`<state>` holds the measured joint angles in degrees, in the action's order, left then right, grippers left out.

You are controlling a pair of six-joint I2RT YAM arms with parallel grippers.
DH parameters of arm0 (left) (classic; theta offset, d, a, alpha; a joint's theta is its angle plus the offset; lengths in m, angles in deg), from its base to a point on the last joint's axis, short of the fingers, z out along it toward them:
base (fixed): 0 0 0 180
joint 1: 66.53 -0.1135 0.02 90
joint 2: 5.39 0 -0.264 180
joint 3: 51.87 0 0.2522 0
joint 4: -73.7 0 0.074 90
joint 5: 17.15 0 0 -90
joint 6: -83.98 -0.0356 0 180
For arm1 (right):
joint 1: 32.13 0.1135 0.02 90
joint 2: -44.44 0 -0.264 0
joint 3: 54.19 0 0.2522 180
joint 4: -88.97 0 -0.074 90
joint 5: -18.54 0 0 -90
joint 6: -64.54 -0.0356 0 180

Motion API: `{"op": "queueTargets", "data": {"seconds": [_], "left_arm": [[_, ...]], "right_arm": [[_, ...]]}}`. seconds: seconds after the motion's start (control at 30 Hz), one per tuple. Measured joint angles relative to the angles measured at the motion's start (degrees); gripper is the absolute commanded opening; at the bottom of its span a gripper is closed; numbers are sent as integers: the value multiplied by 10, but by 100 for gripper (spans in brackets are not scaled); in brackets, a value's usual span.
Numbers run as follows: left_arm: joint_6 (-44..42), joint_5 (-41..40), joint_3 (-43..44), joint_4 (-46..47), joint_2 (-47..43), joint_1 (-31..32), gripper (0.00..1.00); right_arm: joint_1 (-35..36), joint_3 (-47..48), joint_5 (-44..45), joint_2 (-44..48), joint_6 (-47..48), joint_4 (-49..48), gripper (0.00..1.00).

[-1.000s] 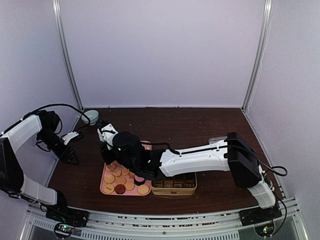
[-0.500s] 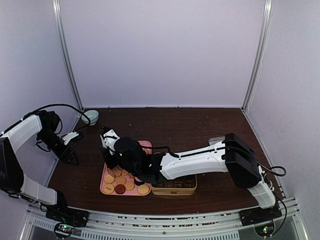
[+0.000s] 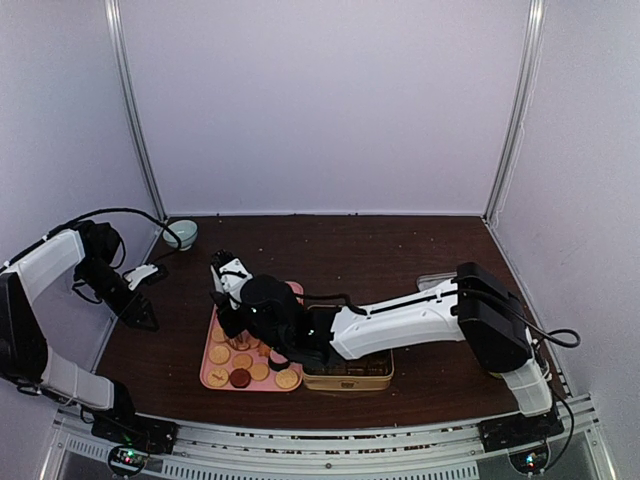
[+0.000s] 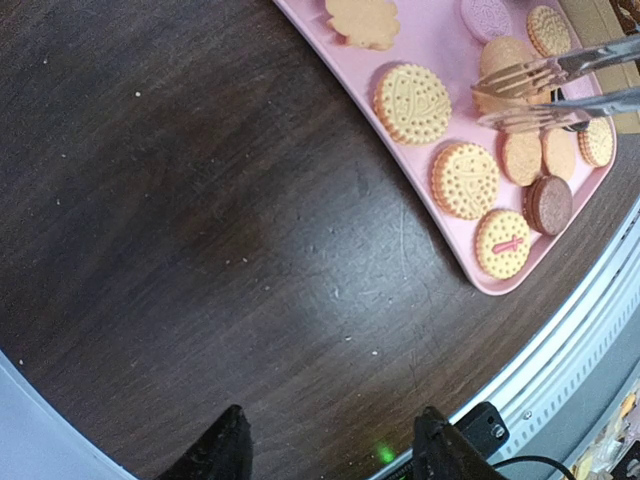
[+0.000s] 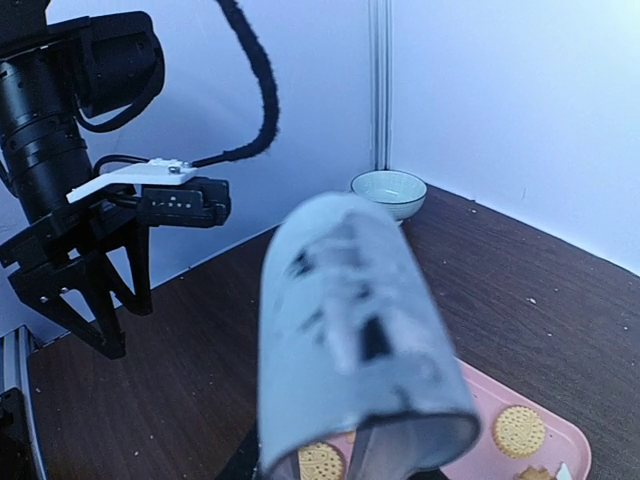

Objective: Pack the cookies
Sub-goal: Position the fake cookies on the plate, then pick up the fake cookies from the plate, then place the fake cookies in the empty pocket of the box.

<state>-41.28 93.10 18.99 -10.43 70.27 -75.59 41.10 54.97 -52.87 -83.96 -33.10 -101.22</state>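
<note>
This is a robotics lab's test booth: plain pale panel walls (image 3: 320,100) in aluminium corner posts (image 3: 133,110) close in a dark wooden tabletop (image 3: 400,250), with a metal mounting rail (image 3: 330,445) along its edge.

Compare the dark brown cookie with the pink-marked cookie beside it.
The dark brown cookie is dark all over; the pink-marked cookie is golden with a pink cross. The pink-marked cookie lies nearer the pink tray's corner than the dark brown cookie. Both are round, lying flat.
</note>
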Motion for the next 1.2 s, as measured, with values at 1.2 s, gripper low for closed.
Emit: {"op": "queueTargets", "data": {"seconds": [1.2], "left_arm": [[0, 5, 0, 0, 3, 0, 56]], "right_arm": [[-18, -398, 53, 376, -36, -92, 0]]}}
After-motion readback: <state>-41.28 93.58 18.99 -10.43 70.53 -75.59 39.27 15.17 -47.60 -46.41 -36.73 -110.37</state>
